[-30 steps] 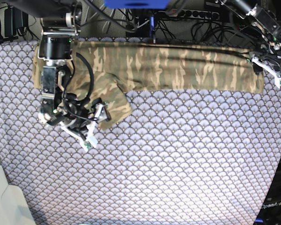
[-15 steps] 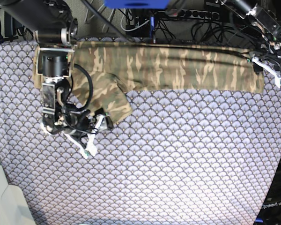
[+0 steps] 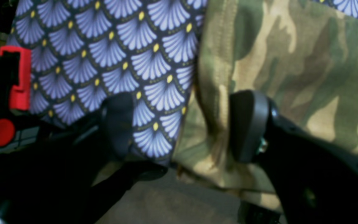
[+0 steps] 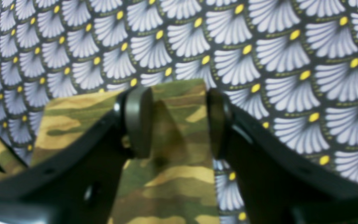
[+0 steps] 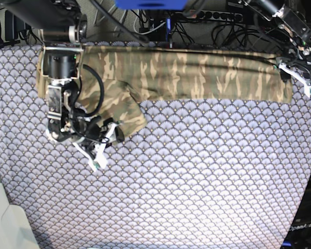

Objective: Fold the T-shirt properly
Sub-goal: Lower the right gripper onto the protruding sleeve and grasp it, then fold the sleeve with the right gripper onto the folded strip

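The camouflage T-shirt (image 5: 197, 72) lies as a long folded band along the table's back edge, with one sleeve (image 5: 127, 111) hanging toward me at the left. My right gripper (image 5: 111, 136) is at that sleeve's lower corner. In the right wrist view it (image 4: 179, 121) is open, and its fingers (image 4: 138, 121) stand either side of a strip of camouflage cloth (image 4: 172, 174). My left gripper (image 5: 286, 72) is at the shirt's right end. In the left wrist view it (image 3: 183, 124) is open wide and straddles the shirt's hem (image 3: 216, 77) at the table's edge.
The lavender fan-scale tablecloth (image 5: 197, 176) covers the table. Cables and a power strip (image 5: 212, 18) run behind the back edge. A white object (image 5: 0, 218) sits at the lower left. A red and black clamp (image 3: 14, 77) shows beside the left gripper.
My right arm has shifted slightly, dipping toward me and coming back a little at the sleeve corner. The shirt and my left arm have not moved.
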`<act>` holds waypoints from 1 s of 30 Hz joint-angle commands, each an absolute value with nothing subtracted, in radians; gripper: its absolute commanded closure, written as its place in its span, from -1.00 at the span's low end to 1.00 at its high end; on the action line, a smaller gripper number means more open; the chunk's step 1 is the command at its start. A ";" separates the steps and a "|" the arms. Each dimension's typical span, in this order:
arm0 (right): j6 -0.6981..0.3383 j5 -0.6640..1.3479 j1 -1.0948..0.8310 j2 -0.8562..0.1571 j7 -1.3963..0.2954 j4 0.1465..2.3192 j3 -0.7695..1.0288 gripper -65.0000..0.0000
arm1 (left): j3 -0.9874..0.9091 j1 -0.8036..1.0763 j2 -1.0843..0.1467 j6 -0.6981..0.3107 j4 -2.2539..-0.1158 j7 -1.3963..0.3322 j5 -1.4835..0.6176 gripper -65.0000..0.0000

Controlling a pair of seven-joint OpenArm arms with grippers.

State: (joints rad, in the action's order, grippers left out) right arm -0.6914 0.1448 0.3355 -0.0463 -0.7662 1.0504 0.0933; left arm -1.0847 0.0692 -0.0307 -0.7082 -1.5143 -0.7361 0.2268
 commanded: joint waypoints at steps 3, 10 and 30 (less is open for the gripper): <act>-0.698 0.125 0.311 -0.038 -0.840 1.044 0.088 0.39 | -1.087 0.068 -0.045 -0.698 -1.524 -0.753 0.257 -0.42; -0.698 0.125 0.311 -0.038 -0.840 1.046 0.088 0.81 | -1.087 0.067 -0.045 -0.698 -1.526 -0.753 0.257 -0.42; -0.698 0.127 -0.025 -0.039 -1.136 1.979 0.087 1.00 | -1.084 0.065 -0.045 -0.698 -1.521 -0.745 0.259 -0.42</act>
